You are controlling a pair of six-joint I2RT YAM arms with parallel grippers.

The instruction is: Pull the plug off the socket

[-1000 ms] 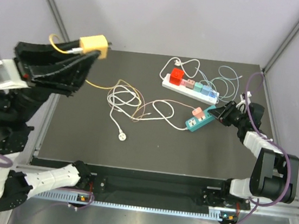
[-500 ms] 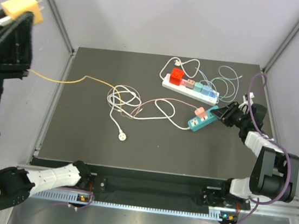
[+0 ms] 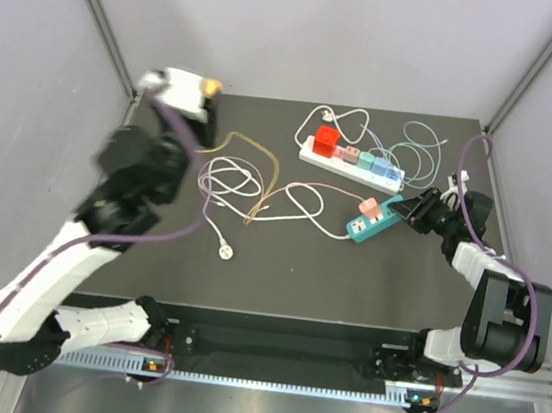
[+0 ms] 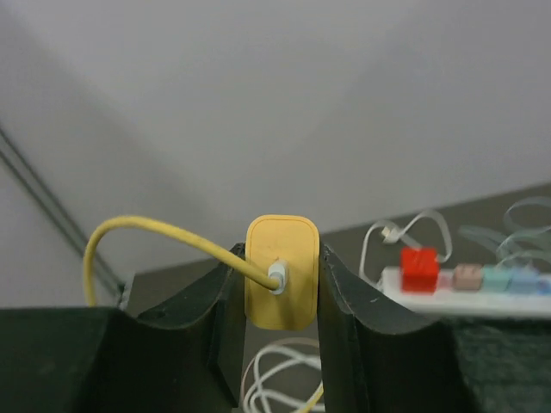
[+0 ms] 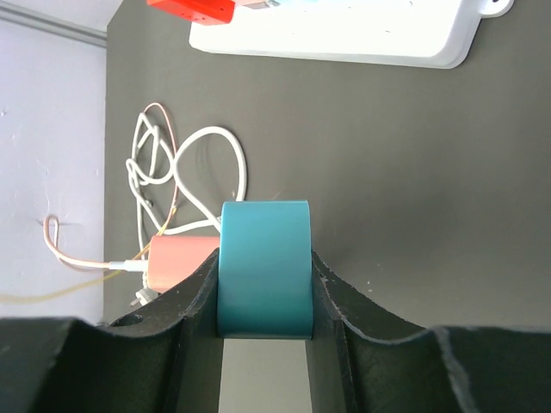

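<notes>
Top view: left hand blurry, over far left corner of dark surface, well apart from teal socket. Right hand at teal socket's right end. 1 pink plug sits on it.

Left wrist view: left hand squeezes yellow plug. Yellow cord loops left.

Right wrist view: right hand pinches teal socket's end.

"What's between the fingers?"

"A teal socket, clamped on both sides. A pink plug sits against its left side, just beyond the left finger. A white power strip lies farther ahead on the bench."
</notes>
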